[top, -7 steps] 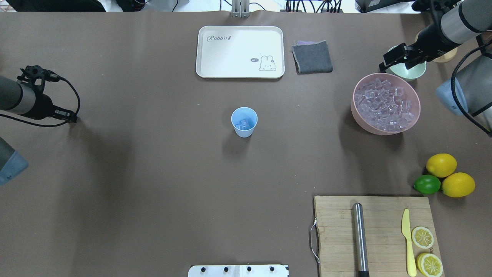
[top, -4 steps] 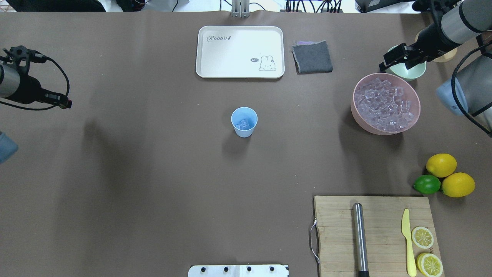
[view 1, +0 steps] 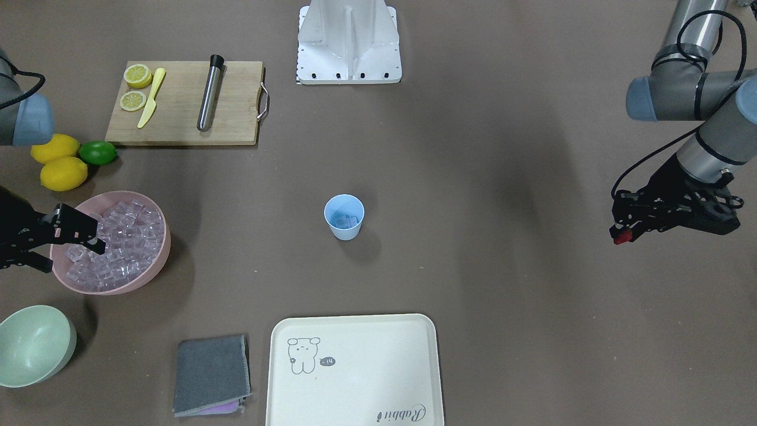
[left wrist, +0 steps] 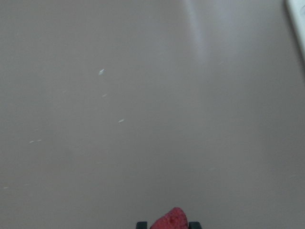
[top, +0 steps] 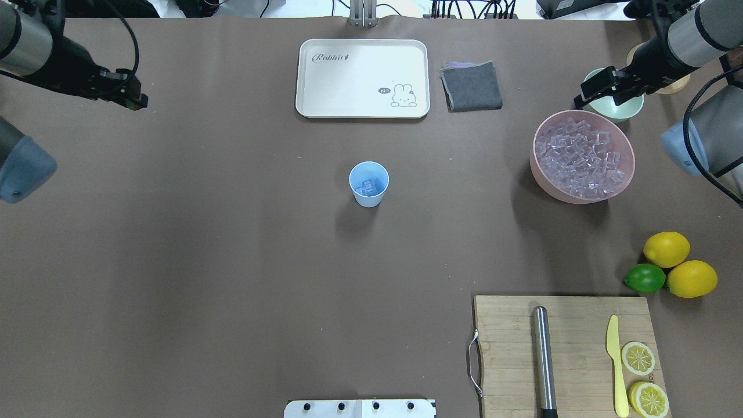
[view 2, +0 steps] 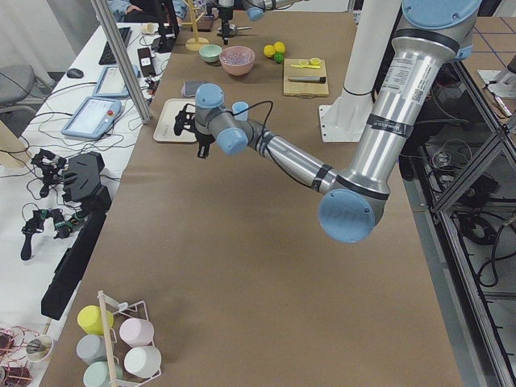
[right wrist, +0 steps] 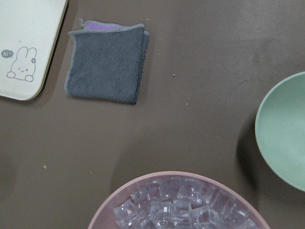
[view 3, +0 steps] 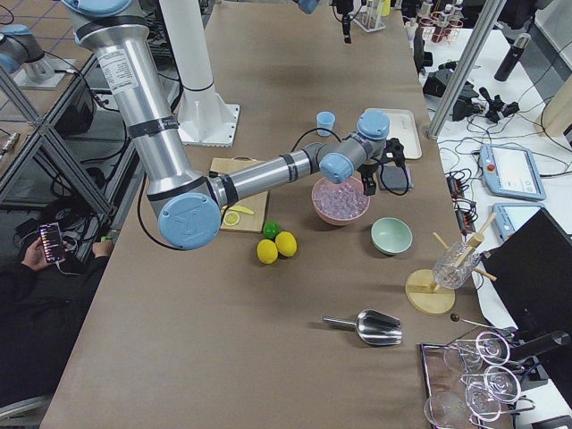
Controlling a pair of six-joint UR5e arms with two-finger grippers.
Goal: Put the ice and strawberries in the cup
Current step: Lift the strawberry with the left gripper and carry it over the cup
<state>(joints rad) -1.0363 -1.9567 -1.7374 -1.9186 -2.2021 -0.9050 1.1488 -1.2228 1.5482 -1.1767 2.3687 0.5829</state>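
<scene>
The light-blue cup (top: 368, 183) stands upright mid-table with a few ice cubes (top: 365, 187) in it; it also shows in the front view (view 1: 343, 216). More ice (top: 582, 157) fills the pink bowl (top: 543, 180). My left gripper (top: 137, 103) hovers over the far left of the table, far from the cup, shut on a red strawberry (left wrist: 170, 220), whose tip shows in the front view (view 1: 619, 239). My right gripper (top: 593, 88) hangs over the pink bowl's far rim, beside the green bowl, and looks open and empty.
A white rabbit tray (top: 363, 78) and a grey cloth (top: 471, 86) lie beyond the cup. A pale green bowl (top: 624, 107) sits behind the pink bowl. Two lemons (top: 666, 248), a lime (top: 644, 278) and a cutting board (top: 511, 354) with a steel rod and a yellow knife are near right.
My left arm has swung with the strawberry toward the table's far side and a little inward. The right arm has barely moved.
</scene>
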